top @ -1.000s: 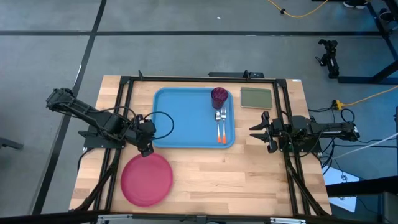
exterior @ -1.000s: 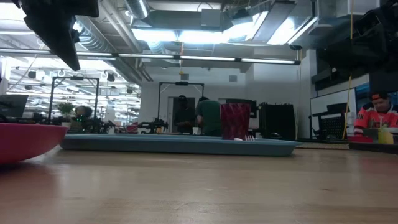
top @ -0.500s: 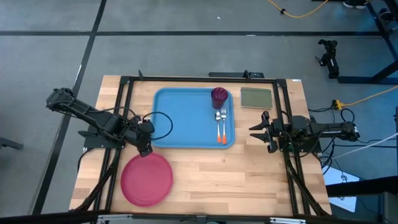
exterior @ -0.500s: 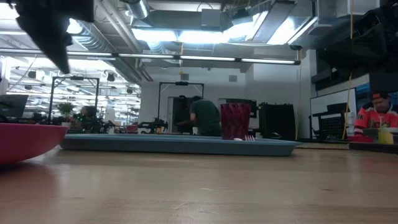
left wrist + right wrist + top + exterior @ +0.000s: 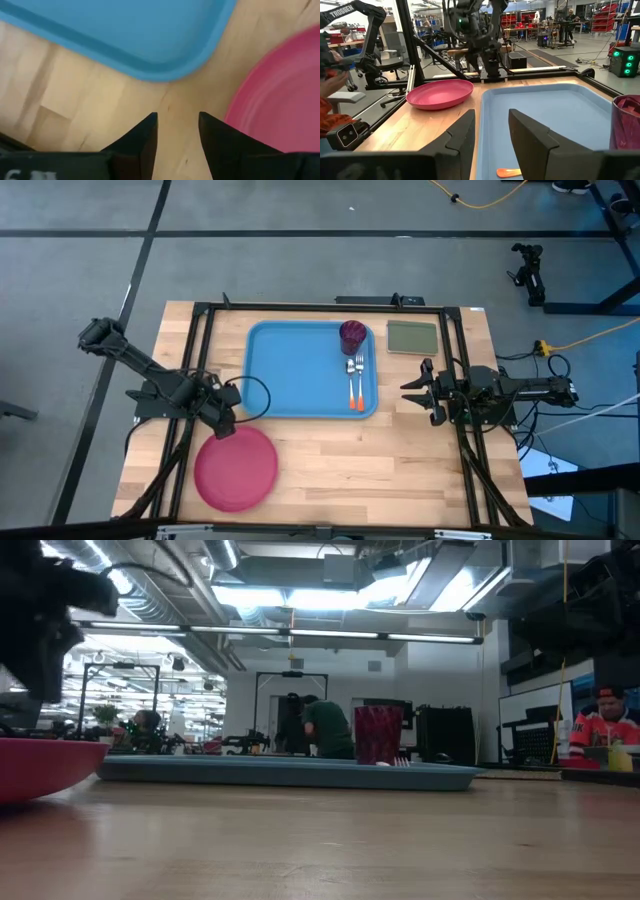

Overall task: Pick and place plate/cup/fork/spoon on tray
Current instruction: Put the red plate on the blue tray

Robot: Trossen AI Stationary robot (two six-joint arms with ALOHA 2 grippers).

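From above, the light-blue tray (image 5: pixel 311 369) holds the maroon cup (image 5: pixel 351 335) at its far right corner, with the spoon (image 5: pixel 350 383) and fork (image 5: pixel 359 384) side by side just below it. The pink plate (image 5: pixel 235 468) lies on the table (image 5: pixel 400 470), off the tray's near left corner. The left claw (image 5: pixel 226 423) hovers between tray corner and plate; the right claw (image 5: pixel 417 392) waits beside the tray's right rim. An olive pad (image 5: pixel 411 337) sits right of the cup.

At table height, the cup (image 5: pixel 378 735) stands on the tray (image 5: pixel 290 772), the plate (image 5: pixel 40 765) to its left.

The left wrist view shows the fingers (image 5: pixel 142 137) parted, holding nothing, between tray (image 5: pixel 125 30) and plate (image 5: pixel 280 100).

The right wrist view shows parted, empty fingers (image 5: pixel 465 132) over the tray (image 5: pixel 545 120); "TROSSEN" is printed on the far arm (image 5: pixel 342 12).
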